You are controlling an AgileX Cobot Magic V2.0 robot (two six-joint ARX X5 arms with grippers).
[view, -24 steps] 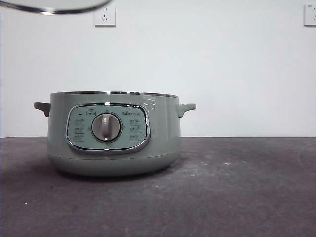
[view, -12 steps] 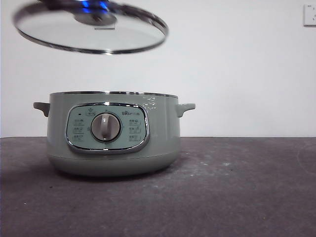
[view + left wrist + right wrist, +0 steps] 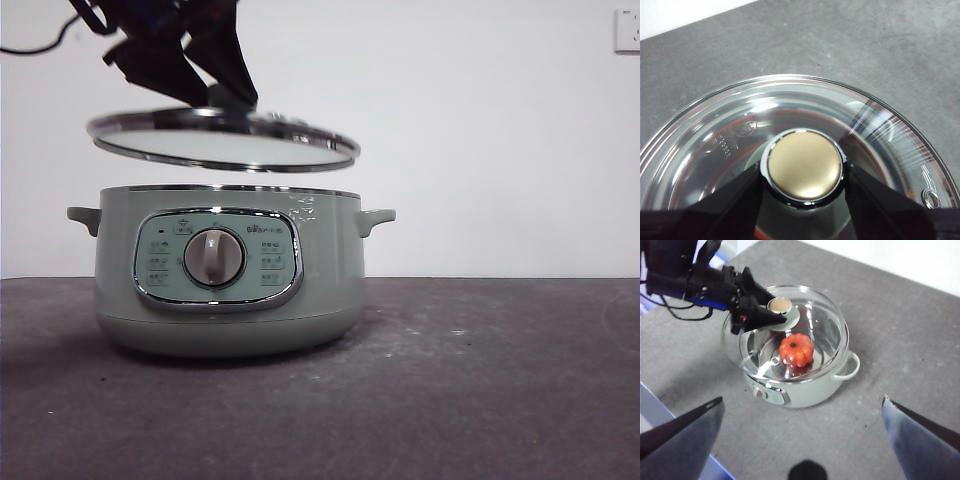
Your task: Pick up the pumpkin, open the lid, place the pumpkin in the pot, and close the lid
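The lid [image 3: 225,140] is clear glass with a chrome rim and hangs slightly tilted just above the pot [image 3: 230,290], not touching it. My left gripper [image 3: 215,100] is shut on the lid's knob [image 3: 804,165], one jaw on each side of it. The orange-red pumpkin [image 3: 796,350] lies inside the pot [image 3: 810,390], seen through the glass lid [image 3: 825,320] in the right wrist view. My right gripper [image 3: 800,402] is open and empty, high above the table on the pot's front side.
The pot stands on a dark grey table [image 3: 480,380] in front of a white wall with a socket [image 3: 628,30] at the top right. A black cable [image 3: 40,45] trails from the left arm.
The lid has come down from the top left to just above the pot's rim and is still tilted. The left arm holding it has come into the front view.
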